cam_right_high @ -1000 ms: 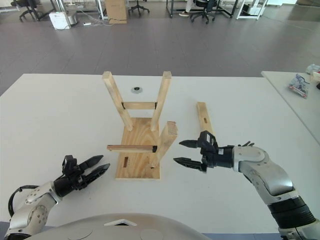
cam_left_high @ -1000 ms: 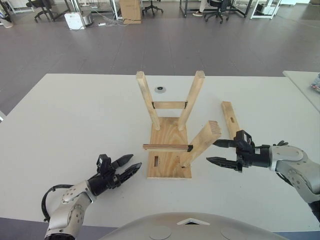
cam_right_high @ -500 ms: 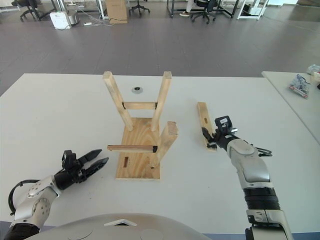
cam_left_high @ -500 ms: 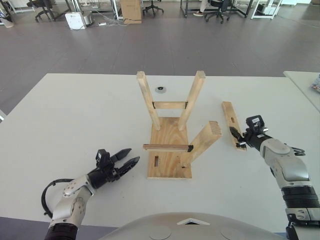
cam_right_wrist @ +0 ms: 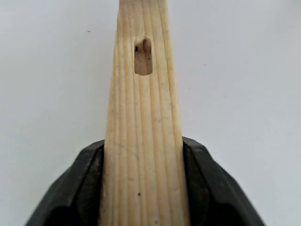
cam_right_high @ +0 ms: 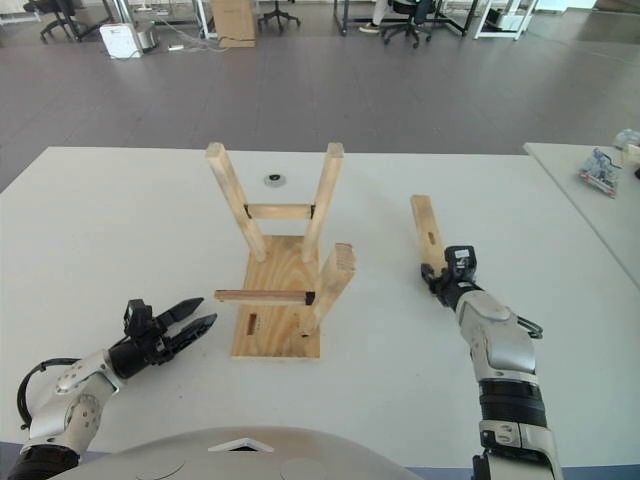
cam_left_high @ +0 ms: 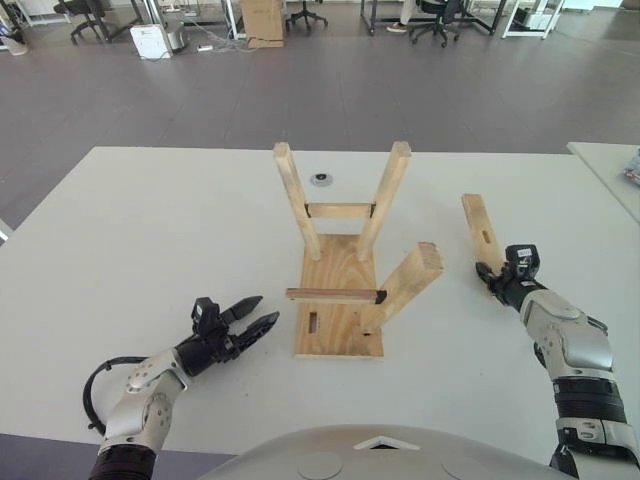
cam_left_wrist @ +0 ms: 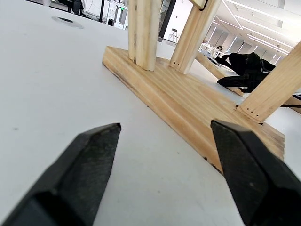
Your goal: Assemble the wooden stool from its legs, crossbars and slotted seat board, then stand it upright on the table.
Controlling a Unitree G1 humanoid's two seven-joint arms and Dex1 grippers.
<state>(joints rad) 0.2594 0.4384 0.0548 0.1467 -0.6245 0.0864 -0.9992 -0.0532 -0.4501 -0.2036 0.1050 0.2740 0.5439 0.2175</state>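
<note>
The white surface (cam_left_high: 150,220) carries the seat board (cam_left_high: 335,300) lying flat near its middle. Just beyond the seat board sits a small round disc (cam_left_high: 320,179). Well to the seat board's right lies a loose leg (cam_left_high: 482,232), its near end clamped in the right pincer (cam_left_high: 492,272).

Leaning leg (cam_left_high: 405,285) and crossbar (cam_left_high: 335,295) stand between left gripper (cam_left_high: 268,311) and right gripper (cam_left_high: 488,272)

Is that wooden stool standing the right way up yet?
No, upside down: its slotted wooden seat board lies flat on the white table, three legs pointing up; a fourth leg is unattached.
</note>
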